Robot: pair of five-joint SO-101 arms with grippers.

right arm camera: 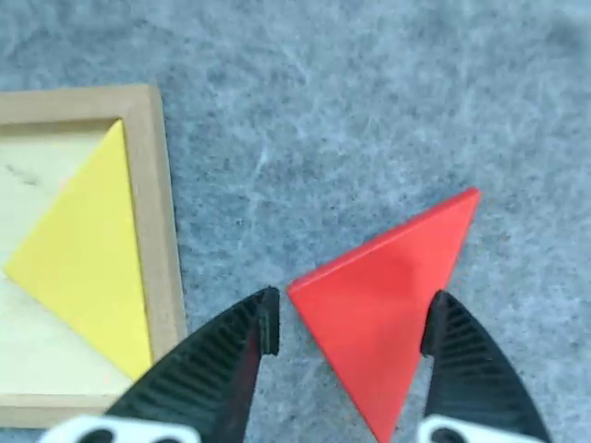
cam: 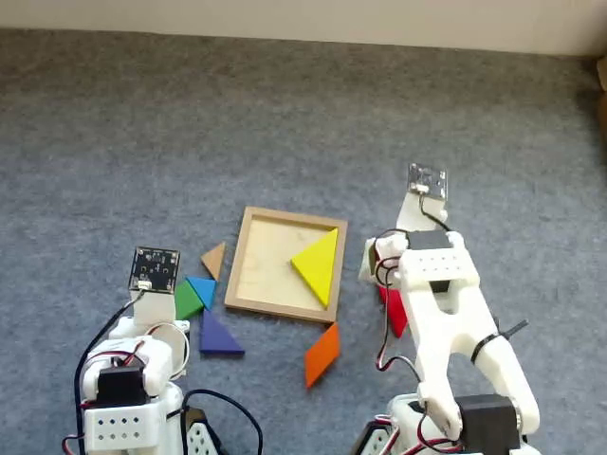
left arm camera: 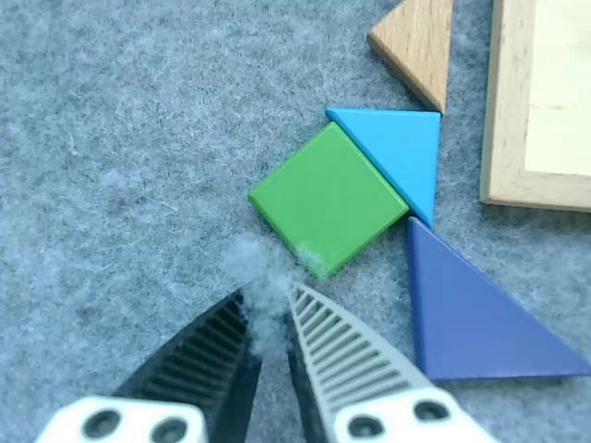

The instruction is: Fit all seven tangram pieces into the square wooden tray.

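My right claw (right arm camera: 351, 321) stands wide open astride the red triangle (right arm camera: 383, 295), one finger at its near corner and the other at its long side. I can't tell whether either finger touches it. It grips nothing. My left claw (left arm camera: 268, 293) is fully closed and holds nothing. It sits low over the carpet (cam: 123, 142), just short of the green square's (left arm camera: 328, 198) corner, with a tuft of fluff (left arm camera: 254, 263) between them.

From above, the right arm covers most of the red triangle, while the right wrist camera gives it to me whole, lying on the carpet just beside the tray (right arm camera: 157, 185). The high camera adds the orange piece (cam: 322, 353), which lies off the tray's near corner.

The left wrist camera sorts out the cluster beside the tray's other side. The green square lies edge to edge with the light blue triangle (left arm camera: 402, 152). The dark blue triangle (left arm camera: 471, 323) meets that one at a tip, and the wood triangle (left arm camera: 420, 46) lies just beyond, close to the rim.

The tray holds one piece. The yellow triangle (right arm camera: 83, 240) lies flat against the wall nearest the right arm.
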